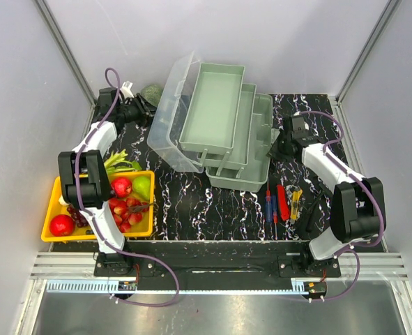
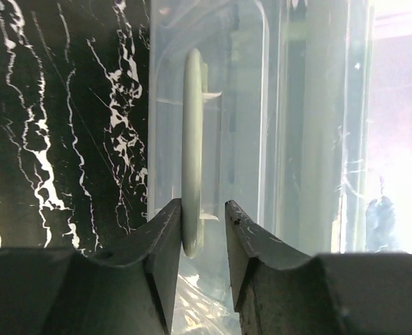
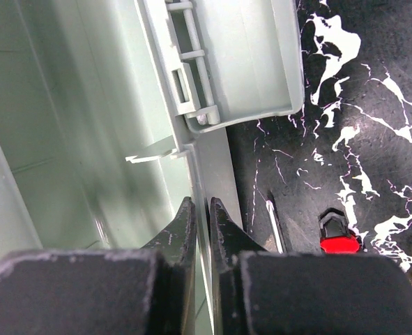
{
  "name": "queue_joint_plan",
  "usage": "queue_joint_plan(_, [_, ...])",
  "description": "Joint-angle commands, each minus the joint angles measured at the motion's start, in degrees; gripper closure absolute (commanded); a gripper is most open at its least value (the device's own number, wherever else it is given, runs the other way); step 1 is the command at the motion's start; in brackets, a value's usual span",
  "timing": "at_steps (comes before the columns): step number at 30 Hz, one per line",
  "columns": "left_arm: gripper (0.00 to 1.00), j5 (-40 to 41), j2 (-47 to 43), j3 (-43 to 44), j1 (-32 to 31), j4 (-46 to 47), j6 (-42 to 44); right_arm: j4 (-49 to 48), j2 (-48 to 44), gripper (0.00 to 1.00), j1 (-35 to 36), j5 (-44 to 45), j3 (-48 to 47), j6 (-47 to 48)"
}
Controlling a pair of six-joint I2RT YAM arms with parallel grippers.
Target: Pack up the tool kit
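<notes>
The tool kit's toolbox (image 1: pixel 261 132) stands open mid-table, its clear lid (image 1: pixel 167 118) tipped back to the left and its pale green trays (image 1: pixel 212 105) folded out. My left gripper (image 1: pixel 144 110) is at the lid. In the left wrist view the pale lid handle (image 2: pixel 192 139) sits between its open fingers (image 2: pixel 203 209), touching the left one, with a gap to the right one. My right gripper (image 3: pixel 201 206) is shut on the toolbox's thin right wall (image 3: pixel 197 167). A blue-handled screwdriver (image 1: pixel 268 204), a red tool (image 1: pixel 282 202) and a yellow tool (image 1: pixel 296 202) lie in front of the box.
A yellow fruit tray (image 1: pixel 50 209) with apples, a pear and grapes sits at the front left, under the left arm. A dark green object (image 1: pixel 152 92) lies at the back behind the lid. White walls close in the black marbled table (image 1: pixel 192 202).
</notes>
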State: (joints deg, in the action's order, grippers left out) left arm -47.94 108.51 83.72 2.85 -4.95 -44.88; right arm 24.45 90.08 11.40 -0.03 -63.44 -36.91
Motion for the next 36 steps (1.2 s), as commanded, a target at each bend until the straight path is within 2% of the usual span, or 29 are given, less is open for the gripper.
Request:
queue_joint_plan(1, [0.64, -0.1, 0.4, -0.5, 0.8, 3.5, 1.6, -0.6, 0.9, 0.96, -2.3, 4.0, -1.5, -2.6])
queue_joint_plan(10, [0.59, 4.6, 1.9, -1.3, 0.8, -2.2, 7.1, -1.5, 1.1, 0.94, -2.6, 3.2, -1.6, -2.7])
queue_joint_plan(20, [0.59, 12.8, 2.7, -5.9, 0.8, -2.6, 11.7, -2.5, 2.1, 0.94, -2.7, 2.2, -0.7, -3.0])
queue_joint_plan(29, [0.6, 16.2, 3.7, -5.7, 0.8, -6.3, 15.0, -3.4, 2.4, 0.93, -2.8, 1.2, -0.3, -3.3])
queue_joint_plan(36, [0.66, 23.2, 4.6, -4.7, 0.8, -9.1, 16.8, -3.4, 2.5, 0.92, -2.8, 0.2, -0.4, -3.4])
